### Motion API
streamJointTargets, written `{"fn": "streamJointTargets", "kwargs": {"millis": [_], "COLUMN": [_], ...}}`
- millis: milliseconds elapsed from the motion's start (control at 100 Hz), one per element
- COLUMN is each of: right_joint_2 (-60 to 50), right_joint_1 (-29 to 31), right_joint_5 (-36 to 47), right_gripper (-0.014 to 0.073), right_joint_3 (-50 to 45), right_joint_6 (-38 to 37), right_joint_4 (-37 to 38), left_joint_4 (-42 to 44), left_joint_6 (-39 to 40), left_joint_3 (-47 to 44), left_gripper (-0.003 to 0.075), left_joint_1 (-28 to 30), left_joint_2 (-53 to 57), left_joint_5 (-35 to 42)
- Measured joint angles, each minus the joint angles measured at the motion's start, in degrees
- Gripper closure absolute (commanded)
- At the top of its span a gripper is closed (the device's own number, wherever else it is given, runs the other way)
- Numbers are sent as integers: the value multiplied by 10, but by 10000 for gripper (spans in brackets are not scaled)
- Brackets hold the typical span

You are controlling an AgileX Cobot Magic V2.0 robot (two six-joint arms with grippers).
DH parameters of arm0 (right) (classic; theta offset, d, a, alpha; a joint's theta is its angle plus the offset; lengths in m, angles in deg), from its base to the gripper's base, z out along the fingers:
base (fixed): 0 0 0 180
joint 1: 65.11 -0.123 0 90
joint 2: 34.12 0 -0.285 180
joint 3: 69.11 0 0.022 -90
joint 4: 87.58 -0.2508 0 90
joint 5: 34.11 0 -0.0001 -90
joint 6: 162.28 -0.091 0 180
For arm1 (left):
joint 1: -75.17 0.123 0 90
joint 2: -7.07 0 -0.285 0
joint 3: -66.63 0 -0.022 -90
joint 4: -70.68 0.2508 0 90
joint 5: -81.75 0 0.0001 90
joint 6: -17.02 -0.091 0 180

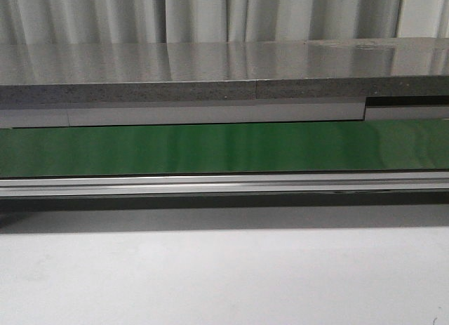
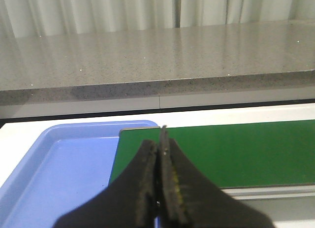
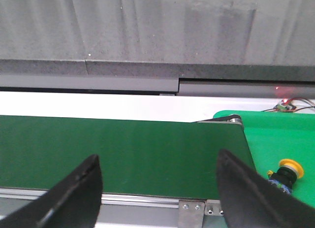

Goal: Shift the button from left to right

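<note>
My right gripper [image 3: 157,188] hangs released over the green belt [image 3: 118,154]; my left gripper [image 2: 161,188] is clenched empty. The button [image 3: 284,173] sits lower right, already rightward, so I judge little remains.

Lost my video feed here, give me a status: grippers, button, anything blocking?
Left gripper shut, empty, over blue tray. Right gripper open above green belt. Button on bright green surface beside belt end, untouched. Nothing blocking.
</note>
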Motion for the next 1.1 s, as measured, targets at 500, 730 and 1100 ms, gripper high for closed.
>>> {"fn": "streamJointTargets", "kwargs": {"millis": [500,730,1100], "right_joint_2": [-118,-118,-118], "right_joint_1": [0,0,0], "right_joint_5": [-55,-57,-57], "right_gripper": [458,661,662], "right_joint_3": [-29,-29,-29], "right_joint_6": [0,0,0], "right_joint_4": [-1,-1,-1], "left_joint_4": [0,0,0], "left_joint_6": [0,0,0], "left_joint_3": [0,0,0], "left_gripper": [739,739,739], "left_joint_1": [0,0,0], "left_joint_2": [0,0,0], "left_joint_5": [0,0,0]}}
